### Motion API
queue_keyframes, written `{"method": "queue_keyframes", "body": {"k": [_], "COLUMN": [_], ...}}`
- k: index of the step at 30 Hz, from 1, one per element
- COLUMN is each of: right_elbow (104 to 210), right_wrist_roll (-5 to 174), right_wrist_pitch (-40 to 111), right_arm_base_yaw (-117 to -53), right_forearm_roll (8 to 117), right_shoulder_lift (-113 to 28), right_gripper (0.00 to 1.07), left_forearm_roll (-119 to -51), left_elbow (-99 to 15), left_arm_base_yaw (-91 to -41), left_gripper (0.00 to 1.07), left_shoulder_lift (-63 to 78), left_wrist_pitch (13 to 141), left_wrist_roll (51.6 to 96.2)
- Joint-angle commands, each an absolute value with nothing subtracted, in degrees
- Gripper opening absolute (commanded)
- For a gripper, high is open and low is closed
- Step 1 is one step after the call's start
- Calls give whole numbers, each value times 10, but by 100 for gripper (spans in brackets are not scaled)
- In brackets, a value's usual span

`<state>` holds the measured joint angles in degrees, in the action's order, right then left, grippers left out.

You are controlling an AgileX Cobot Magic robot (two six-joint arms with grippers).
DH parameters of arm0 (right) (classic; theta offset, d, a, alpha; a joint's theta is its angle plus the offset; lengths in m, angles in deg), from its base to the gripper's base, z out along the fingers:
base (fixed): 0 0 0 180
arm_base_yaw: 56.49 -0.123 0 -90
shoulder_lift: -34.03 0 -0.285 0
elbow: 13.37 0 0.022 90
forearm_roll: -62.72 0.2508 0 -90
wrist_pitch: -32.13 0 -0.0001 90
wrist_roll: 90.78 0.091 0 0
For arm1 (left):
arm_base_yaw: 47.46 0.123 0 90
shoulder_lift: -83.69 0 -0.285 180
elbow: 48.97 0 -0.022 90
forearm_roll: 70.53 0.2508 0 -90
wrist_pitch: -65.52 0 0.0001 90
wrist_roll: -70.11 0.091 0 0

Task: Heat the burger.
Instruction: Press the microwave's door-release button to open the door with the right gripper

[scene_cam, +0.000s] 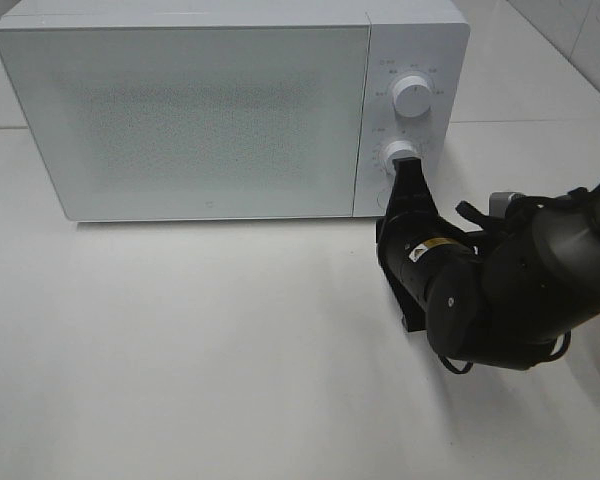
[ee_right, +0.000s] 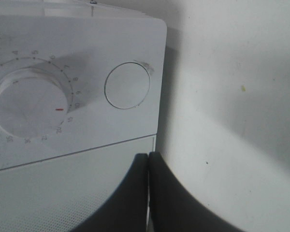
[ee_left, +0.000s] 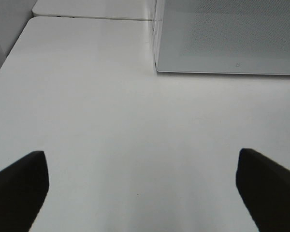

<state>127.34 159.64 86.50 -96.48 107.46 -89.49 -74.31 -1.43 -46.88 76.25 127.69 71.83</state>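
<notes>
Burger: not visible in any view; judged not yet to sit behind the shut frosted door of the microwave [scene_cam: 180,110]. Loading apparently still to come; door apparently about to be opened with the round button.

Exterior high: right fingers [scene_cam: 407,180] in front of the control panel, near the lower dial [scene_cam: 390,150]. Broad bare worktop [scene_cam: 180,350] ahead of the microwave, ample room for moving.

Left wrist: left fingers [ee_left: 19,186] spread wide, empty, above bare worktop; microwave corner well apart.

Right wrist: right fingers pressed together, gripping nothing; tips by the door-panel seam, beside lower dial and round button [ee_right: 127,86]. Contact not discernible.
</notes>
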Motion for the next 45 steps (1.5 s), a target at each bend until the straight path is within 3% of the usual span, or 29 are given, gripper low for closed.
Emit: {"method": "queue_keyframes", "body": {"k": [1,45], "right_elbow": [1292,1388], "right_wrist_roll": [1598,1548], "right_wrist_pitch": [866,868], "right_arm_base_yaw": [-958,-905], "right_forearm_roll": [1072,1087], "right_shoulder_lift": [-906,-977], "right_gripper": [0,0], "left_forearm_roll": [-744,-744], "left_elbow": [-14,-14], "left_arm_base_yaw": [-472,-472], "left_gripper": [98,98], "left_shoulder_lift": [772,772], "left_wrist_pitch": [1268,1268], "left_wrist_roll": [717,717]}}
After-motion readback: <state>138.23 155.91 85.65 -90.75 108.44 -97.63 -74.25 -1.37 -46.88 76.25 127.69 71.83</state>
